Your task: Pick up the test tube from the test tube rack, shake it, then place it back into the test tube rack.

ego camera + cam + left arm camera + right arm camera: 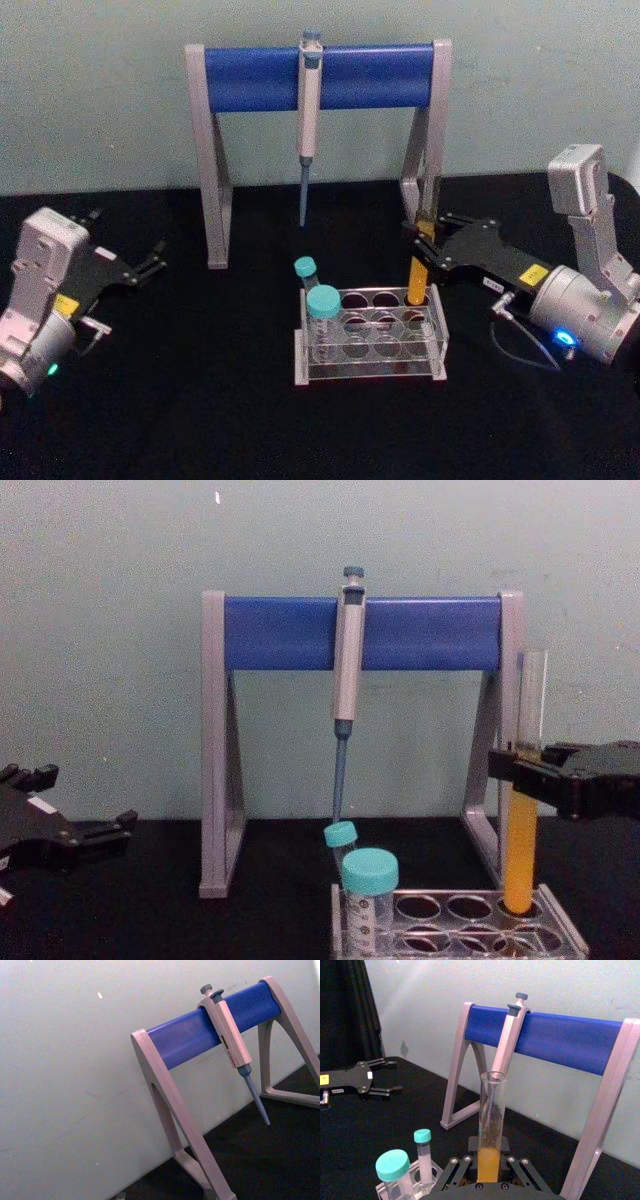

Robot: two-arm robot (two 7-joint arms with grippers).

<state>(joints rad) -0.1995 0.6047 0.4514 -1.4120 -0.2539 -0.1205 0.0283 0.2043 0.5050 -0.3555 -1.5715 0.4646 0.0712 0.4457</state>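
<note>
Right claw (422, 250): sitting narrow around the tube (416, 280), looking clamped on it at mid-height.
Tube: held upright at the mouth of the back right hole of the rack (385, 368), right of frame centre in the head view.
Left claw (155, 262): idling wide open at far left.
Risk 1: no cap, so hard shaking is risking a spill.
Risk 2: the stand leg (425, 150) is sitting just behind, so a wide swing is risking a knock.
Risk 3: a tilted lift is risking dragging the rack.
</note>
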